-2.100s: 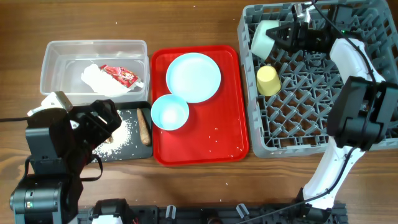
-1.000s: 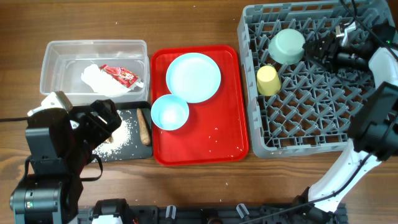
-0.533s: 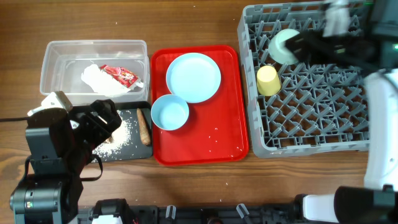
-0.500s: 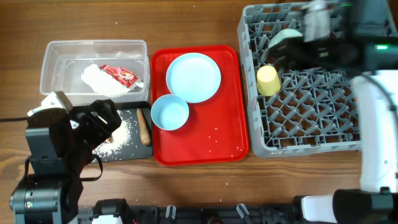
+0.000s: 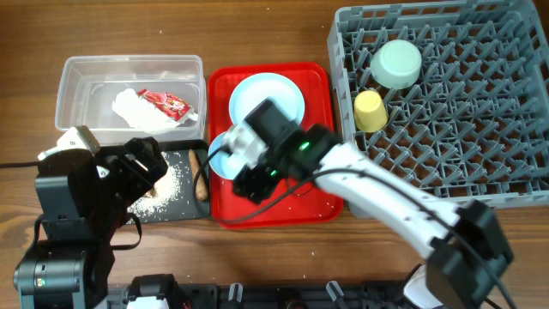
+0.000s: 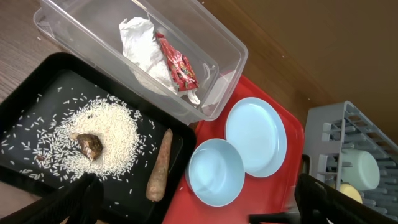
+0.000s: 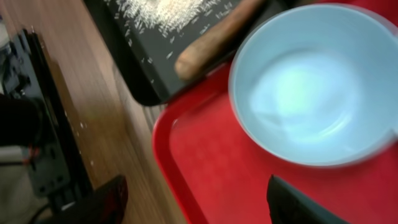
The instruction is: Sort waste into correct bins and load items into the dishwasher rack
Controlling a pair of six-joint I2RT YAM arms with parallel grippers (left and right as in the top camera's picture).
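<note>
- Firstly, the red tray (image 5: pixel 317 202): the right gripper (image 7: pixel 196 186), fingers spread and empty just above it, could shove it.
- Light blue plate (image 5: pixel 276 93), on that tray: might be bumped.
- Smaller light blue bowl (image 7: pixel 311 87), beside the plate: a shallow pinch could slip off its rim.
- Left gripper (image 6: pixel 199 202), wide open, empty: little risk.

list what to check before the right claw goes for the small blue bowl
1. Right claw open, nothing in it: ok.
2. Claw lined up on the small blue bowl: not ok; in the right wrist view the bowl sits off toward the upper right.
3. Bowl upright and empty on the red tray: ok.
4. Bowl free of the plate: cannot tell; their rims meet or overlap.
5. Room in the rack: ok; only the green bowl and yellow cup are in it, near one corner.
6. Left claw off the red tray: ok; it is open.
</note>
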